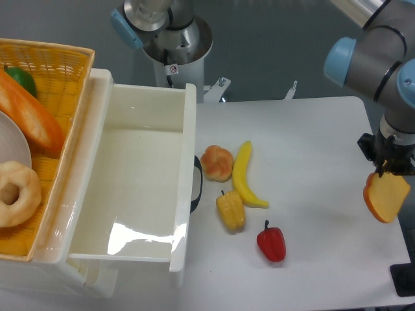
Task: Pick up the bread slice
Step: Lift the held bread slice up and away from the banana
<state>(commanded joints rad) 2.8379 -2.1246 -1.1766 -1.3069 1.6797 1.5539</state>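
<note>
The bread slice [387, 197] is a flat orange-tan piece with a darker crust edge. It hangs tilted in the air at the far right, over the table's right edge. My gripper [387, 173] points down from above and is shut on the slice's top edge. Its fingers are mostly hidden behind the wrist and the slice.
A white table [311, 129] carries a knotted tan bun [216, 162], a banana [244, 173], a yellow pepper [231, 210] and a red pepper [272, 241]. An open white drawer [139, 188] stands at left. Beside it a wicker basket [52, 65] holds a baguette [29, 116] and a bagel [16, 192].
</note>
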